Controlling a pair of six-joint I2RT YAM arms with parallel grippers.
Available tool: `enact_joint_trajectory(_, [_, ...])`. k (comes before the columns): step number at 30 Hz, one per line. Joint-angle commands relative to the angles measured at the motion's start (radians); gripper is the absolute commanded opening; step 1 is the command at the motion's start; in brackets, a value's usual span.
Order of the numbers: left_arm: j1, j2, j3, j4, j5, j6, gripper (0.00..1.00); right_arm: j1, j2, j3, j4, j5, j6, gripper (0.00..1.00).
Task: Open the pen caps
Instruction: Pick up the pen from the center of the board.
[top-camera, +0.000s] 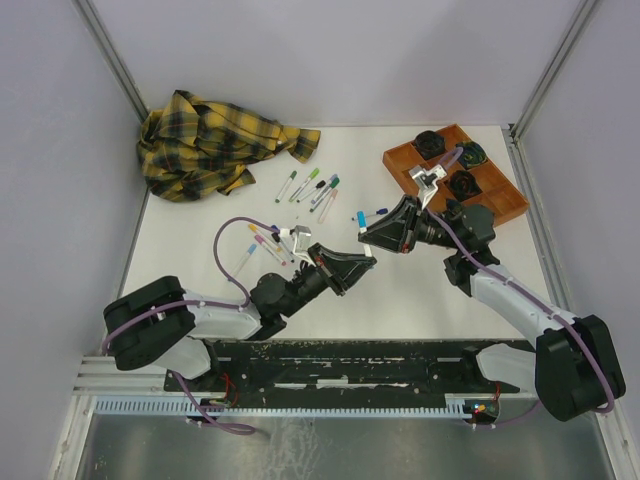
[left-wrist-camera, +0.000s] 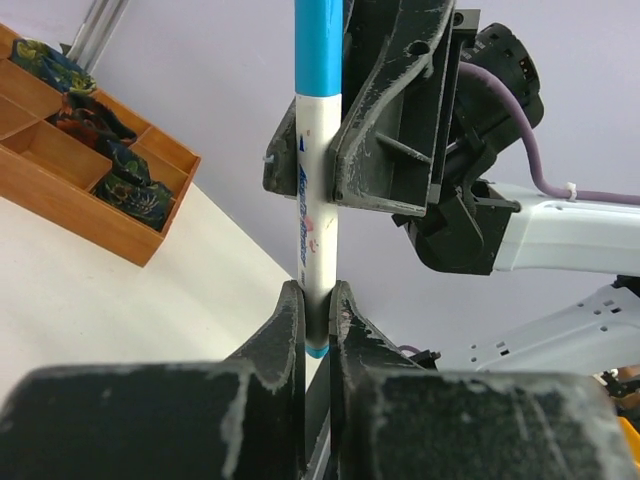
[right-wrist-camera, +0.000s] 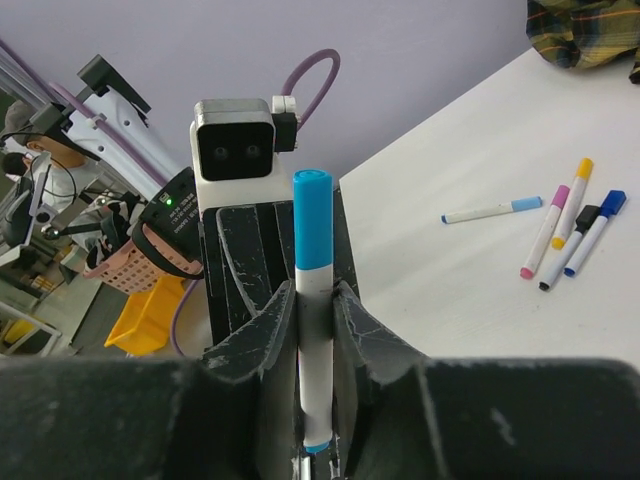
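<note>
We have one pen (left-wrist-camera: 318, 250) held in the air between the two arms, above the table (right-wrist-camera: 450, 300). It stands upright in both wrist views, with its blue cap (right-wrist-camera: 312, 220) at the top. The left gripper (left-wrist-camera: 316, 300) is pressed together on the white barrel low down, just above the blue tail end. The right gripper (right-wrist-camera: 315, 295) is opening around the same barrel higher up, right under the cap's lower rim. From here we cannot tell whether its fingers also touch the cap.

We judge the pen to be light and stiff, so it will not sag or bend between two holds. Its plastic looks smooth and glossy, and it could slide through the pads if the pull is hard and the squeeze weak. The cap is probably a snug push fit that lets go suddenly.

The best hold, as we see it, is one gripper across the cap's sides and the other on the barrel close below it. The pull should go straight along the pen. With both holds on the barrel the cap would not come off. A skewed pull could twist the pen out of the lower pinch.

The other pens (right-wrist-camera: 560, 225) lie capped on the table, well apart from the grippers.
</note>
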Motion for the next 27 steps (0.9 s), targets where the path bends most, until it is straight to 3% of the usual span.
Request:
enact_joint_trajectory(1, [0.001, -0.006, 0.027, 0.005, 0.012, 0.031, 0.03, 0.007, -0.016, 0.054, -0.038, -0.017, -0.059, 0.31])
enact_joint_trajectory(5, [0.003, -0.019, 0.034, 0.0, -0.004, 0.051, 0.03, 0.01, -0.016, 0.049, -0.049, -0.02, -0.079, 0.4])
enact_joint_trajectory(16, [0.013, -0.014, 0.043, 0.043, -0.019, 0.019, 0.03, 0.051, -0.006, 0.055, -0.136, -0.017, -0.168, 0.39])
enact_joint_trajectory(20, [0.017, -0.014, 0.041, 0.052, -0.012, 0.007, 0.03, 0.051, -0.009, 0.063, -0.146, -0.02, -0.174, 0.3])
enact_joint_trajectory(24, [0.019, -0.013, 0.027, 0.062, -0.01, -0.003, 0.03, 0.051, -0.011, 0.071, -0.146, -0.03, -0.174, 0.09])
enact_joint_trajectory(27, [0.019, -0.016, 0.002, 0.065, -0.007, -0.015, 0.18, 0.052, -0.01, 0.079, -0.149, -0.037, -0.168, 0.0])
